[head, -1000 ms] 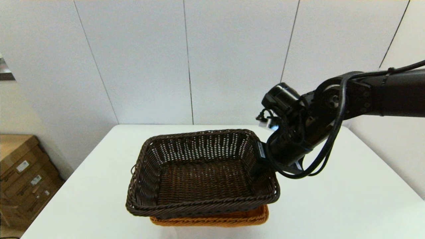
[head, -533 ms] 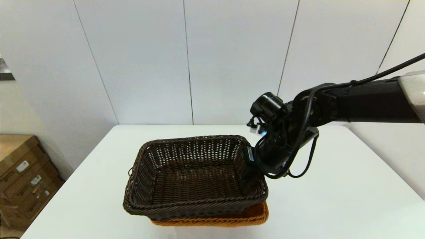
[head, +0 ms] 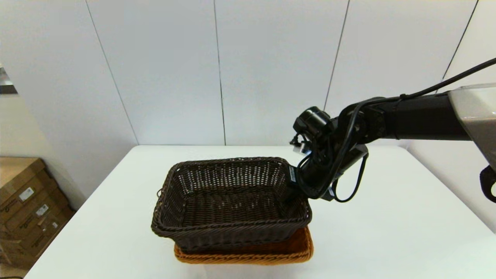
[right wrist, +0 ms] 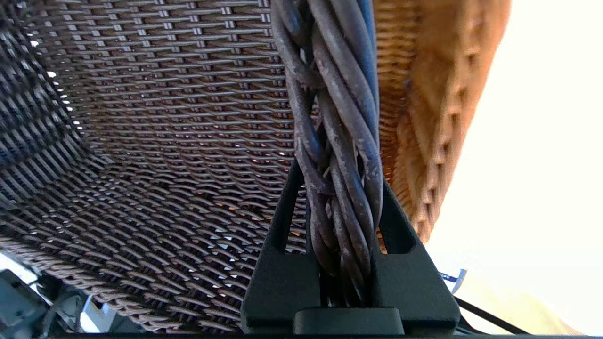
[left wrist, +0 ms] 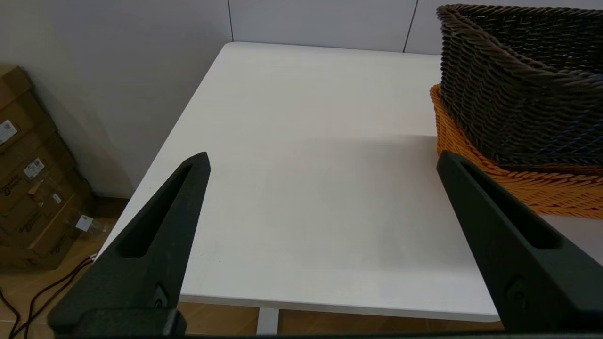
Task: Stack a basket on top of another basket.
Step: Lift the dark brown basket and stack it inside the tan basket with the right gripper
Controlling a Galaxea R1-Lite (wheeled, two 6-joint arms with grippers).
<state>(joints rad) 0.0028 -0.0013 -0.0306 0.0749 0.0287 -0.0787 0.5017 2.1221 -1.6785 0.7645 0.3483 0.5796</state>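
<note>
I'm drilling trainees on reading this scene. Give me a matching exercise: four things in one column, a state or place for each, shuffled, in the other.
1. dark brown basket
2. orange basket
3. right gripper
4. left gripper

A. open, over bare table
B. clamped on a braided rim
C. underneath, on the table
D. on top, tilted

Pairs: 1-D, 2-C, 3-B, 4-A

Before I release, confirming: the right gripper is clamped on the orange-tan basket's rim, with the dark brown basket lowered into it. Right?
Not quite. The right gripper is clamped on the braided rim of the dark brown basket, not the orange one; the right wrist view shows the dark braid between its fingers. Nor is the rest right yet: the dark basket is still held tilted over the orange-tan basket.
</note>
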